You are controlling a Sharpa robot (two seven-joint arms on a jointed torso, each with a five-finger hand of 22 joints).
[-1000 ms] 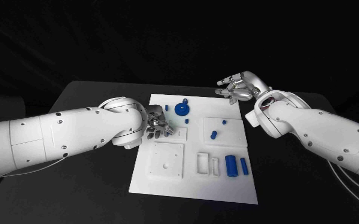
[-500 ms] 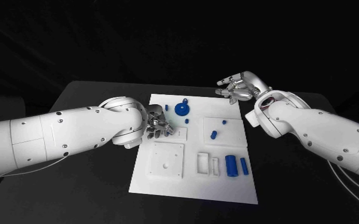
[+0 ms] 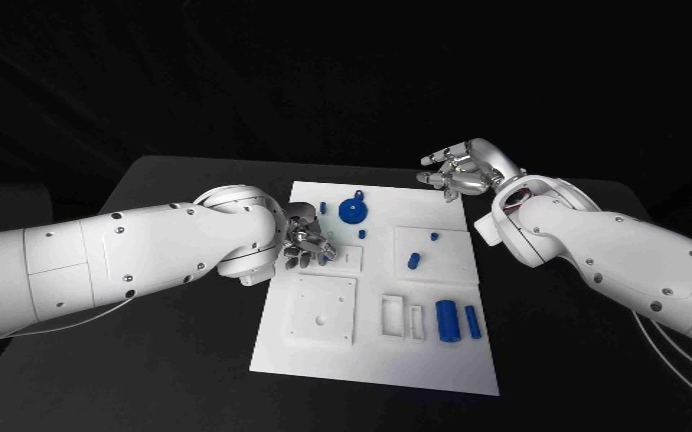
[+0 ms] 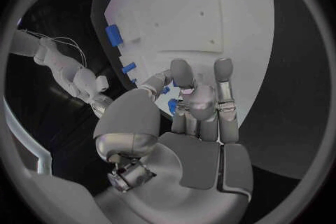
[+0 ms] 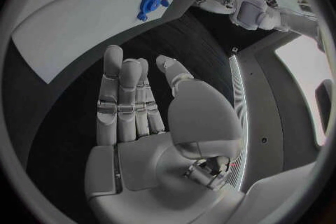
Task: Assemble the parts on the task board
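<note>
Black table (image 3: 188, 177), task board (image 3: 378, 352) unmoved, hands unchanged

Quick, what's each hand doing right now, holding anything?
Left hand: over the task board, pinching a small blue part.
Right hand: open, holding nothing, off the board.
</note>
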